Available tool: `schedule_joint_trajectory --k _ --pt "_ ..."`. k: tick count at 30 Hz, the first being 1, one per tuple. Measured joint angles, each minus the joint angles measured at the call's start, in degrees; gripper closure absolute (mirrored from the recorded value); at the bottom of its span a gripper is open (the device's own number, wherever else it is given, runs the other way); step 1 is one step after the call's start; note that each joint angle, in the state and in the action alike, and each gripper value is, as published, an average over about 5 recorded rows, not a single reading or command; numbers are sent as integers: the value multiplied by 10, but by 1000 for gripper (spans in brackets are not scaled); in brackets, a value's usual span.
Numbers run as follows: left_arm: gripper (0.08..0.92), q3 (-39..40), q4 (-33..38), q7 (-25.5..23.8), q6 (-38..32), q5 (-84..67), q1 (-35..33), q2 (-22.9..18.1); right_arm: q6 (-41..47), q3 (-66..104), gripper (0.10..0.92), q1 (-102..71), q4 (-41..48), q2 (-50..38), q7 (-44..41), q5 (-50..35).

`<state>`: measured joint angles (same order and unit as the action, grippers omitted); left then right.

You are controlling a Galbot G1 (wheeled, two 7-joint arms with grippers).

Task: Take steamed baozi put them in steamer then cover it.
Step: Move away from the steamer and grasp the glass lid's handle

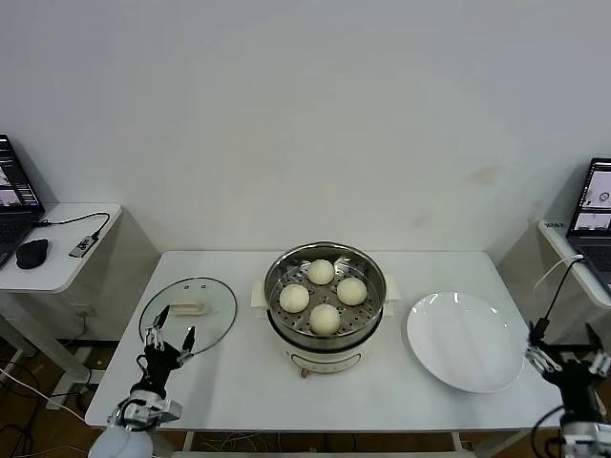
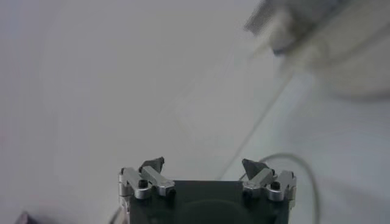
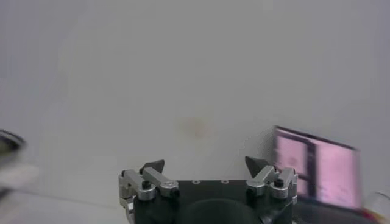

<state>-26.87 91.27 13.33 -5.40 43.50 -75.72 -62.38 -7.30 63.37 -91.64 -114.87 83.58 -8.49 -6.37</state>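
The steel steamer point(image 1: 283, 318) stands on its white base at the table's middle, uncovered, with several pale round baozi point(image 1: 325, 319) on its perforated tray. Its glass cover point(image 1: 212, 324), cream handle up, lies flat on the table to the steamer's left. My left gripper point(image 1: 175, 329) is open at the cover's near edge, fingers pointing forward, holding nothing. My right gripper point(image 1: 563, 351) hangs open beyond the table's right edge, also with nothing in it. In the left wrist view the left gripper point(image 2: 203, 164) stands wide open, with the steamer point(image 2: 341, 49) blurred far off. The right gripper point(image 3: 204, 163) shows open before the wall.
A flat white plate point(image 1: 465, 341) with nothing on it lies right of the steamer. A side table at the left holds a laptop point(image 1: 14, 205) and a mouse point(image 1: 31, 253). Another laptop point(image 1: 592, 205) stands at the right, its screen point(image 3: 314, 170) also in the right wrist view.
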Motion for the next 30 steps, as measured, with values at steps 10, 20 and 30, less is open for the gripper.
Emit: schedule_joint_trajectory --k 10,20,30 --pt "177 19 -143 3 -13 124 106 11 -10 34 203 -25 8 40 7 19" --pt "177 32 -238 1 -18 183 195 4 -8 46 203 -30 19 51 7 29" --pt "177 41 -288 -5 -22 209 240 -1 -7 51 203 -30 31 53 6 34"
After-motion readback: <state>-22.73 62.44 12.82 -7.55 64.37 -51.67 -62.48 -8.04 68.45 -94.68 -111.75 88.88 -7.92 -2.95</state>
